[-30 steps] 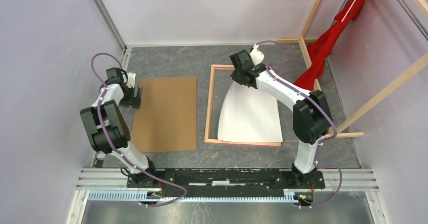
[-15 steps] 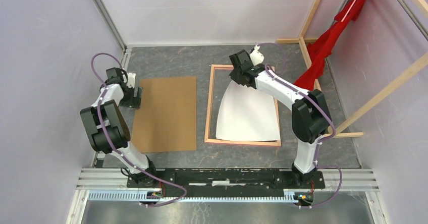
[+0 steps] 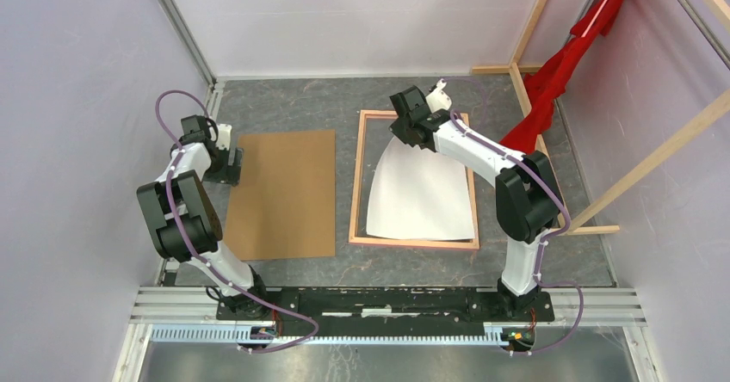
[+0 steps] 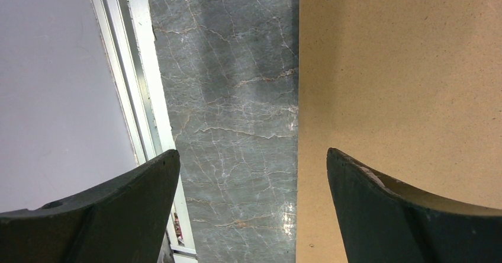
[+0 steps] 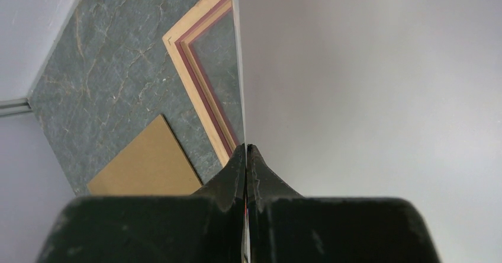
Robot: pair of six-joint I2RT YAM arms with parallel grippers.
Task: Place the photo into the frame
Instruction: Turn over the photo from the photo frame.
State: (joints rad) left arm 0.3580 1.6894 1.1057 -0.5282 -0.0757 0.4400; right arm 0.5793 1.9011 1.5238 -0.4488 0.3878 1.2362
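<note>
Spotter: Since a second ago, the right gripper (image 3: 403, 132) has drifted slightly left, and the white sheet (image 3: 422, 197) went with it. The sheet's near edge overlapped the near rail of the frame (image 3: 355, 184); now it lies inside. Left arm unchanged.

Recorder: Surface and room?

Spotter: Grey marbled table (image 3: 293, 102), pale lilac walls (image 3: 361, 21) on three sides. Bare wooden beams (image 3: 535, 21) at far right, with a red cloth (image 3: 559, 72) draped there.

Recorder: Task items?

Spotter: Frame flat at centre-right, tan wood up. The right wrist view shows a pink-red strip on its inner step. The brown backing board lies flat to its left, apart from it.

Recorder: Arms?

Spotter: Right arm reaches over the frame's right rail, elbow high, forearm slanting toward the far-left corner. Fingers pressed together, pinching the sheet's far edge. That end is lifted and bowed. Left arm is folded back, left gripper (image 3: 232, 163) pointing down at the board's left edge. Fingers spread wide, one above the board, one above the table's edge. Contact with the board: cannot tell.
</note>
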